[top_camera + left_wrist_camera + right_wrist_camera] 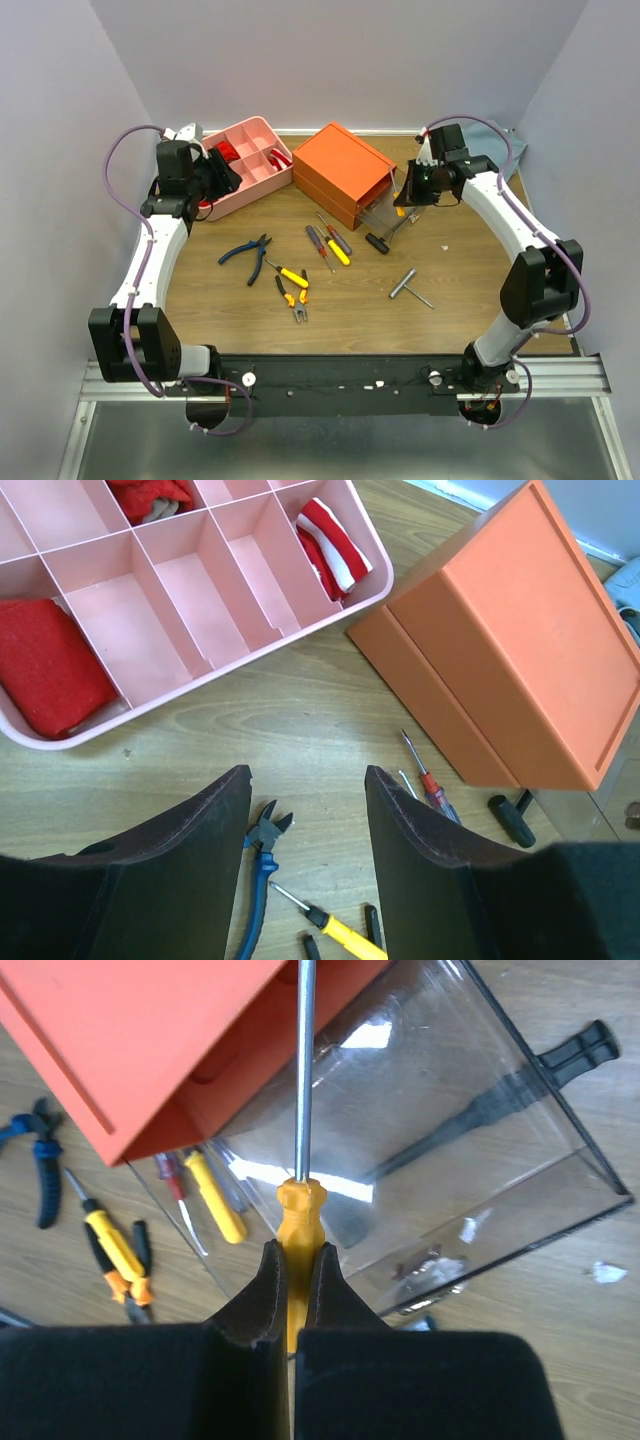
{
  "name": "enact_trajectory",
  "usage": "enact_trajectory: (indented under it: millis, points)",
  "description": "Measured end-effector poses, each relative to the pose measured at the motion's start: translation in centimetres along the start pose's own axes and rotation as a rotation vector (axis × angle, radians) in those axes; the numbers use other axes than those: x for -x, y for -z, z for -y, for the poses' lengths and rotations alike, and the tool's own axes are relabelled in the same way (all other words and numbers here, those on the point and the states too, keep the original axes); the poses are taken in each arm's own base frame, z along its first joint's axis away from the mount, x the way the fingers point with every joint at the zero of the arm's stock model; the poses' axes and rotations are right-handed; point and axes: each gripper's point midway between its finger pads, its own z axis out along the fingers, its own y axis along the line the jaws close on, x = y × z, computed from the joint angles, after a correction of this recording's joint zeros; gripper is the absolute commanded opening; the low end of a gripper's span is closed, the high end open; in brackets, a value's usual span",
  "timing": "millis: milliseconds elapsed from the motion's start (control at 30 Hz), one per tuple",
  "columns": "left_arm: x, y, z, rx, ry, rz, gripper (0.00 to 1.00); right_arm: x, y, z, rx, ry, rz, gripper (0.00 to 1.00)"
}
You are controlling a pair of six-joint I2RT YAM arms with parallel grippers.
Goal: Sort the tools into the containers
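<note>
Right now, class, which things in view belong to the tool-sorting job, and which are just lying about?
Job: blue pliers, orange pliers, loose screwdrivers, hammer, T-wrench, held screwdriver in the right gripper, pink tray, orange box.
Lying about: blue-grey cloth, red cloth in the tray.

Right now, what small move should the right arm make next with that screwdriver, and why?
Probably lower a little and open: the right gripper is shut on the orange-handled screwdriver, whose shaft lies over the pulled-out clear drawer.
</note>
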Motion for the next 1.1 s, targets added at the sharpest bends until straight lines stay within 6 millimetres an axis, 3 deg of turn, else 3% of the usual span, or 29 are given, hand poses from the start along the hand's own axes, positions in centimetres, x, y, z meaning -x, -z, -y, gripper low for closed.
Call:
enact_trajectory:
  millis: [367,633,667,700,800,933,1100]
  points:
    - [0.7,-0.7,0.2,0.0,-0.004,-0.01,0.59,-0.3,-0.4,-0.6,0.011,-0.134,-0.024,0.01]
    - [0.1,-1.5,2.3,-0.043,-0.03,-0.035,0.59,-1.9,-0.5,0.7,-0.062,-0.191,-0.047,0.01]
    - [0.1,-1.5,2.3,-0.044,-0.031,-0.036,0.59,-2.0,-0.6,0.8,-0.067,-0.196,-0.048,0.04]
    - [0.1,-1.6,2.3,-0.044,-0.033,-0.036,0.59,-2.0,-0.6,0.8,-0.07,-0.201,-0.049,0.21]
    - [0.0,-1.7,2.3,-0.045,-0.035,-0.042,0.59,-2.0,-0.6,0.8,-0.068,-0.201,-0.048,0.49]
    - [-0.2,-1.8,2.5,-0.048,-0.04,-0.048,0.59,-1.7,-0.5,0.2,-0.036,-0.196,-0.045,0.55]
    - [-0.2,-2.1,2.9,-0.056,-0.047,-0.052,0.59,0.6,0.3,-0.8,-0.002,-0.151,0.006,0.55]
